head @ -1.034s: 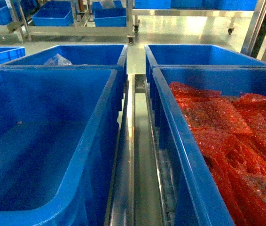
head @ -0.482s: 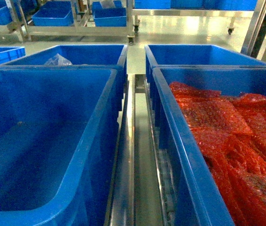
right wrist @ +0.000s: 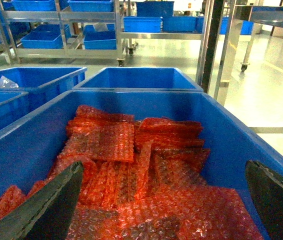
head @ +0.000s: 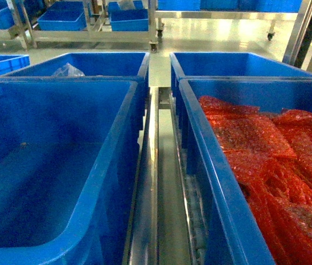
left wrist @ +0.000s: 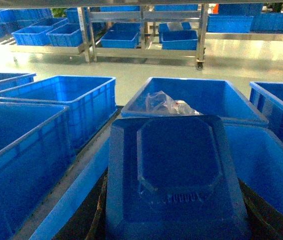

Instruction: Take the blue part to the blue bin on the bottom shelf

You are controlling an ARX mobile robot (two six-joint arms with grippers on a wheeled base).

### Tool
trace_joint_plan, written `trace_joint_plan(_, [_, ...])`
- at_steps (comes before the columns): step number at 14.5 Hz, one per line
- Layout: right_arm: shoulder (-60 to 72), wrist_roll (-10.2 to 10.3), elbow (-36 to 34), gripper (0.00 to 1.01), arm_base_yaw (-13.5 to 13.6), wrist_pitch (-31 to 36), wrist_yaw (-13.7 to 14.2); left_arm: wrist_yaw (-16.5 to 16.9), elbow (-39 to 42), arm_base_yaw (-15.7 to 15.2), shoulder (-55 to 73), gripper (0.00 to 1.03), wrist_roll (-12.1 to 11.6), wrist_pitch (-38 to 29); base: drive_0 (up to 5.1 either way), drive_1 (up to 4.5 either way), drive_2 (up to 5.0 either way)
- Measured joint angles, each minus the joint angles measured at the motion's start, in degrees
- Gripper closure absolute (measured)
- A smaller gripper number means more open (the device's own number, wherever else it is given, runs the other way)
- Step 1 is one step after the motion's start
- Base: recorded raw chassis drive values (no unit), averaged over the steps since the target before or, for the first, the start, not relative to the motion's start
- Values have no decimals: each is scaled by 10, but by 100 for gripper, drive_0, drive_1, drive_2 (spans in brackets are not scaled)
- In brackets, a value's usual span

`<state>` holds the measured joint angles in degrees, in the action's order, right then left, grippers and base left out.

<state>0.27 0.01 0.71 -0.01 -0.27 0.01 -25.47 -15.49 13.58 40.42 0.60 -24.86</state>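
Bright blue plastic bins [head: 62, 165] fill the head view, their walls plain and glossy. The bin at the right [head: 222, 182] holds red-orange bubble wrap sheets [right wrist: 131, 165] with a dotted bubble texture. A silvery steel rail [head: 150, 182] runs between the bins. The blue part [left wrist: 174, 175] is deep blue; the right gripper's fingers [right wrist: 41, 210] are dark grey. The floor [right wrist: 261, 100] is pale green

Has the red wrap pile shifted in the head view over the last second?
No. The red wrap pile sits in the same spot against its bin's near rim; nothing in that view shows movement.
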Motion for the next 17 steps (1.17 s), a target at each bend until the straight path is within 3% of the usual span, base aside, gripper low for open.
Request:
trace_joint_plan(11, [0,0,0,3,0,0,0,0,0,0,0,59,0,0,0,0,0])
trace_joint_plan(12, [0,0,0,3,0,0,0,-29,-2,8,5,59,-11,7,0,0,0])
trace_joint_plan(13, [0,0,0,3,0,0,0,-103,-7,30,32,59,-34,-4,0,0,0])
trace_joint_plan(14, [0,0,0,3,0,0,0,-137,-24,33,74,59,-45,-20,0,0,0])
trace_joint_plan(16, [0,0,0,3,0,0,0,-113,-75,19,166,59,-30,-38,0,0,0])
trace_joint_plan(17, [0,0,0,3,0,0,0,-90,-106,11,209,59,-4,-28,0,0,0])
